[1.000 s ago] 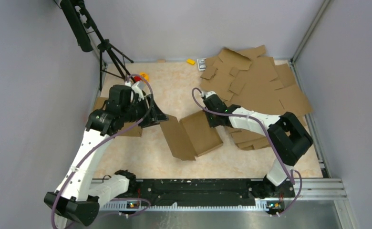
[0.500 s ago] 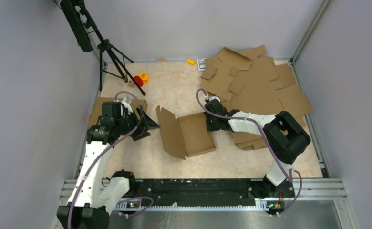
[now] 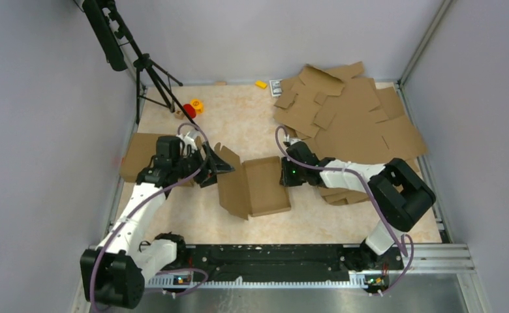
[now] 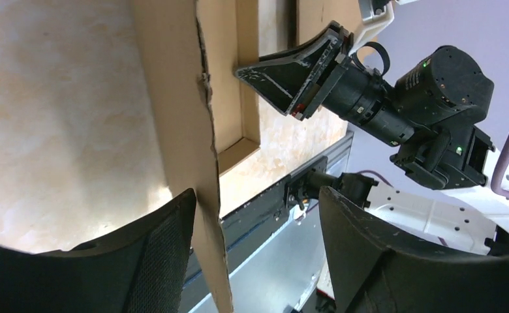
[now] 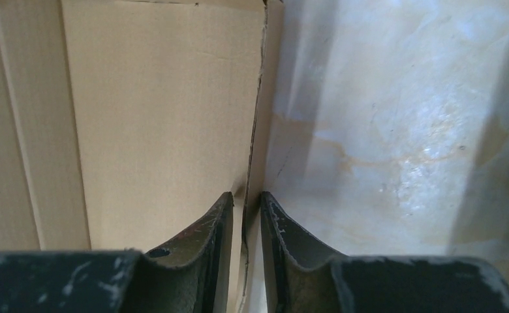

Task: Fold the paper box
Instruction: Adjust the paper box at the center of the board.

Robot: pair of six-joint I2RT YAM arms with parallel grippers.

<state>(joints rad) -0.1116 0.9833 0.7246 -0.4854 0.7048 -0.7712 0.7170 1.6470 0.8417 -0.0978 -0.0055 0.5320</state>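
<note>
The paper box [image 3: 260, 187] is a brown cardboard blank lying half folded at mid table, its left flap standing up. My left gripper [image 3: 224, 164] is open and straddles that raised flap [image 4: 193, 130]; the flap's edge runs close beside one finger [image 4: 154, 261], far from the other. My right gripper [image 3: 283, 173] is slightly open around the box's right wall. In the right wrist view the fingers [image 5: 213, 241] stand slightly apart around the thin wall edge, with the box floor [image 5: 160, 117] to the left. The left wrist view also shows the right gripper [image 4: 291, 75] on that wall.
A pile of flat cardboard blanks [image 3: 353, 120] covers the back right. Another flat piece [image 3: 139, 156] lies under my left arm. A black tripod [image 3: 149, 68] stands back left, with small red and orange items [image 3: 192, 108] beside it. The metal rail [image 3: 271, 255] runs along the front.
My left arm has moved down and brought its open fingers around the box's left flap, which has risen. The box has shifted a little left. My right gripper has begun to open.
</note>
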